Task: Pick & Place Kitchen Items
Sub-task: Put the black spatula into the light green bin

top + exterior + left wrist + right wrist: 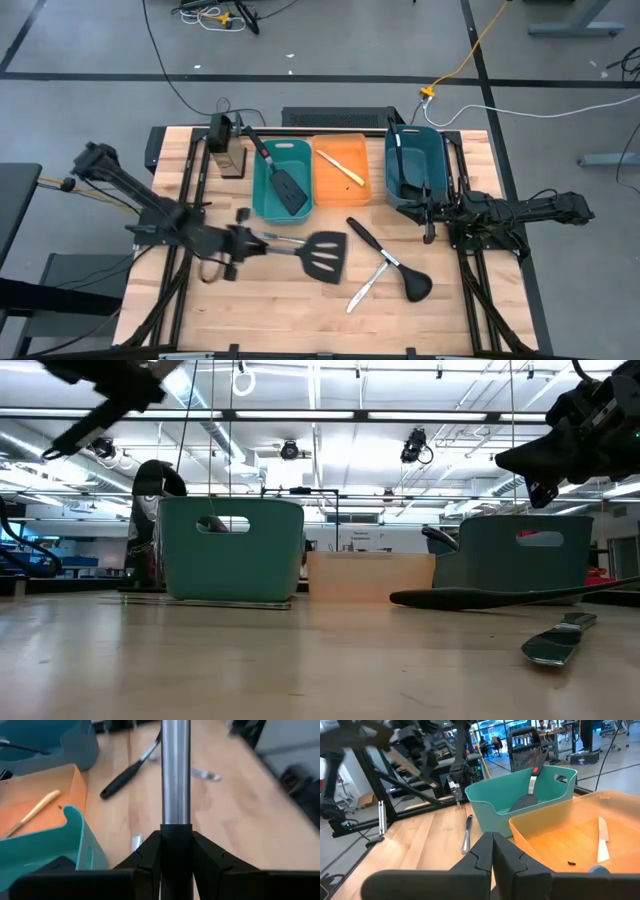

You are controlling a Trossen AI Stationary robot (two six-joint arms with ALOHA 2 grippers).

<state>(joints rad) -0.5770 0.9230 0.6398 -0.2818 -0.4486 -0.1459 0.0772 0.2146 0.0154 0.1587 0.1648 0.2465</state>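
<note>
2 dark jointed arms, black angular pincer (243,240) fingers (cables trailing along the links)

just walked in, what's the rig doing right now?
It's sorting kitchen utensils into bins. The left end effector is clamped on the black handle of a black slotted spatula, held over the table's near-left side. The right end effector is shut and empty, beside the right teal bin. Already binned: a spatula in the left teal bin and a cream-handled knife in the orange bin. A black ladle and a silver knife lie on the table.
</note>
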